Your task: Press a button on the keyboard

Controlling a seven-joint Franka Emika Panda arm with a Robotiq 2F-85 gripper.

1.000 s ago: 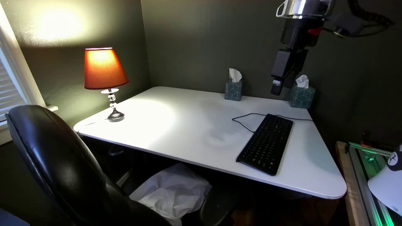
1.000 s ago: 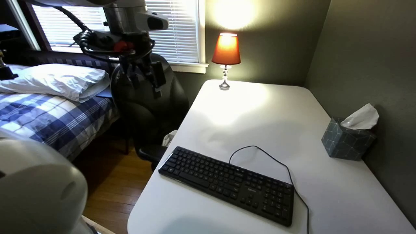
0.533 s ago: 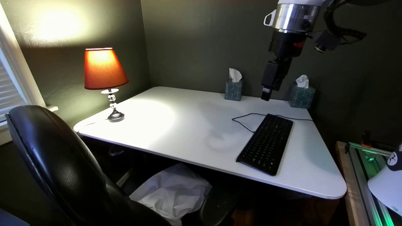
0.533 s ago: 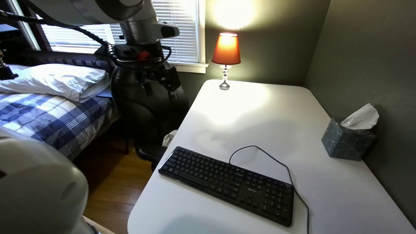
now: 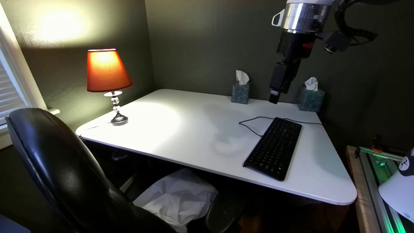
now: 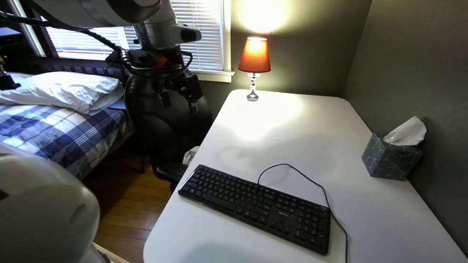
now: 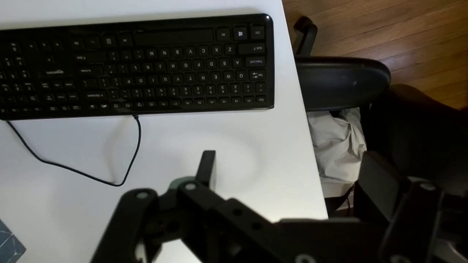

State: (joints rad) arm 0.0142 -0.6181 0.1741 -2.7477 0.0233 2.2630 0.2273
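Observation:
The black keyboard lies flat on the white desk. It shows in both exterior views [image 5: 275, 147] [image 6: 252, 208] and fills the upper left of the wrist view [image 7: 164, 69]. Its thin black cable [image 6: 310, 179] loops beside its back edge. My gripper hangs well above the desk in both exterior views [image 5: 275, 97] [image 6: 180, 103], apart from the keyboard. In the wrist view my gripper [image 7: 290, 171] has its two fingers wide apart with nothing between them. The fingers sit beyond the keyboard's back edge, over the desk and its edge.
An orange lamp [image 5: 108, 72] stands at the desk's [image 5: 194, 129] far end. Tissue boxes [image 5: 240, 94] [image 5: 311, 98] stand along the wall. A black office chair [image 6: 164, 128] with a white cloth [image 7: 334, 142] sits against the desk's long edge. A bed [image 6: 55, 124] lies behind.
Over the last second my gripper has moved lower and farther over the desk, toward the lamp side. Since half a second ago it has stayed almost still. The keyboard has not moved.

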